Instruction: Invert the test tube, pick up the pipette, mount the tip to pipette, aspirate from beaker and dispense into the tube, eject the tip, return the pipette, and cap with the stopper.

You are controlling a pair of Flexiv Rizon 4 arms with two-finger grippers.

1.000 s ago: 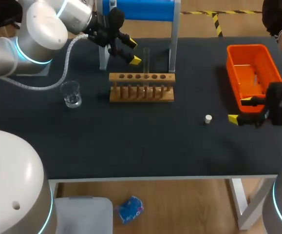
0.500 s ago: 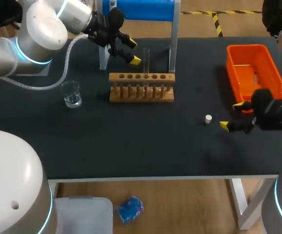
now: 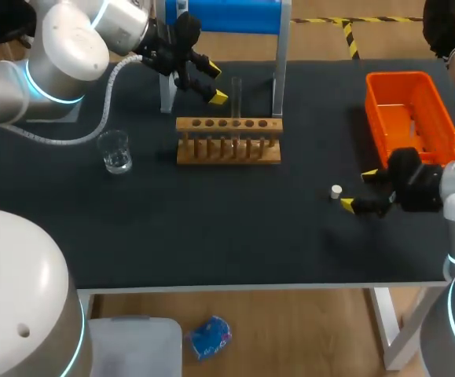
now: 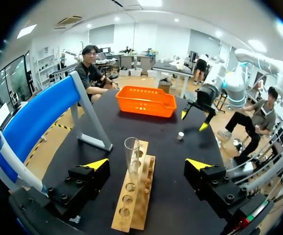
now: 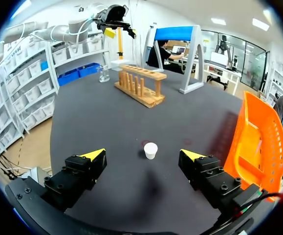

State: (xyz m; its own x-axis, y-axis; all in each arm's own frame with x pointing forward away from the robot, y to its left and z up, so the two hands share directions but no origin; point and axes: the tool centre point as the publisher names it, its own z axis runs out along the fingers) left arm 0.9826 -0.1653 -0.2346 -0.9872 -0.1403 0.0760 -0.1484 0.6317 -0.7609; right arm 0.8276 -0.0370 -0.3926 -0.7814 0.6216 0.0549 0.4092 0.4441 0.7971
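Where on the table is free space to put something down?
Bare tabletop lies along the near edge, in front of the beaker, rack and stopper, and between rack and orange basket. Crowded: the test tube by the left gripper; the stopper by the right gripper.

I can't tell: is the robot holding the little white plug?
No, the plug lies on the table ahead of the open right gripper.
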